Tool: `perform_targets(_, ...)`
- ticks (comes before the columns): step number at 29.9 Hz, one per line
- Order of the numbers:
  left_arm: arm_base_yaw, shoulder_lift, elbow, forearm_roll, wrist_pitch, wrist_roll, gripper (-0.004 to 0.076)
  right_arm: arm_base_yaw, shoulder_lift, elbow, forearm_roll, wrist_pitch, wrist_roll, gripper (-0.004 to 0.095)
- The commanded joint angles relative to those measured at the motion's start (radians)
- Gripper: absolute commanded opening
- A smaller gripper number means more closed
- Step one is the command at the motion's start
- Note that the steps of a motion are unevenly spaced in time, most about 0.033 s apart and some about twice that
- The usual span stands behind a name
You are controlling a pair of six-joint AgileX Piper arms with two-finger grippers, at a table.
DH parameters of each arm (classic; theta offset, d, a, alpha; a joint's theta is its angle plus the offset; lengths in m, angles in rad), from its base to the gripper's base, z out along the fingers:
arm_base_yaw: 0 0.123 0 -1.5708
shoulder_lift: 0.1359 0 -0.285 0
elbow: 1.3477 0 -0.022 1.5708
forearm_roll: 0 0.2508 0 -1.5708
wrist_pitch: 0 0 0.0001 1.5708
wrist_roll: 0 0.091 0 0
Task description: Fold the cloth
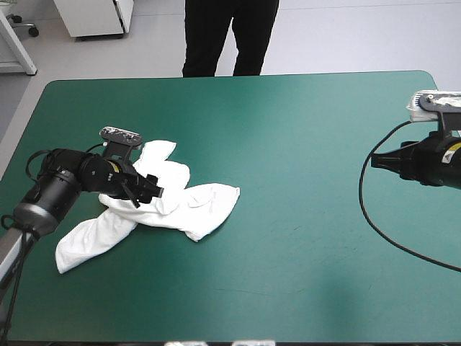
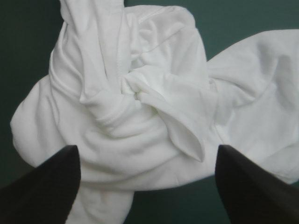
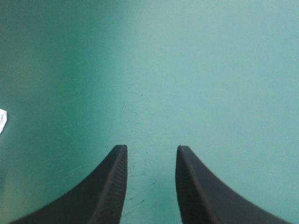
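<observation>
Crumpled white fabric T-shirt (image 1: 202, 205) near left edge of teal-green-covered table (image 1: 302, 144); left pincer (image 2: 145, 148) released, spread wide above it; right pincer (image 3: 151, 148) released near right edge.

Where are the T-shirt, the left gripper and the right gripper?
T-shirt (image 1: 209, 203): high view, on its crumpled middle.
Left gripper (image 2: 148, 149): left wrist view, midway between its open fingertips.
Right gripper (image 3: 152, 147): right wrist view, midway between its open fingertips.

Soft creased cloth T-shirt (image 1: 196, 206), matt teal-green cover (image 1: 324, 144)
</observation>
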Motion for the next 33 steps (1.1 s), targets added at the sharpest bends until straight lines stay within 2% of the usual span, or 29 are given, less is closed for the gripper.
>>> perform_targets(1, 0.029, 0.051, -0.041, -0.017, -0.04, -0.019, 0.0542, -0.007, -0.009, -0.026, -0.004, -0.002, 0.002, 0.0324)
perform_targets(17, 0.049, 0.348, -0.136, -0.067, -0.093, -0.007, 0.0542, -0.007, -0.009, -0.026, 0.001, -0.002, 0.002, 0.0324)
perform_targets(20, 0.049, 0.389, -0.136, -0.079, -0.078, -0.007, 0.052, -0.007, -0.009, -0.026, 0.001, -0.002, 0.002, 0.0324)
perform_targets(22, 0.047, 0.402, -0.136, -0.089, -0.068, -0.007, 0.0466, -0.007, -0.009, -0.026, 0.001, -0.002, 0.002, 0.0324)
perform_targets(23, 0.045, 0.406, -0.136, -0.094, -0.068, -0.007, 0.0406, -0.007, -0.009, -0.026, -0.001, -0.002, 0.002, 0.0324)
perform_targets(25, 0.045, 0.406, -0.136, -0.131, -0.073, 0.029, 0.024, -0.007, -0.009, -0.026, -0.007, -0.002, 0.002, 0.0324)
perform_targets(27, 0.045, 0.399, -0.136, -0.207, -0.077, 0.105, 0.0015, -0.007, -0.009, -0.026, -0.01, -0.002, 0.002, 0.0324)
perform_targets(29, 0.037, 0.395, -0.136, -0.278, -0.077, 0.161, -0.0006, -0.007, -0.009, -0.026, -0.01, -0.002, 0.002, 0.0324)
perform_targets(33, -0.026, 0.389, -0.136, -0.313, -0.083, 0.161, -0.0009, -0.007, -0.009, -0.026, -0.01, -0.002, 0.003, 0.0324)
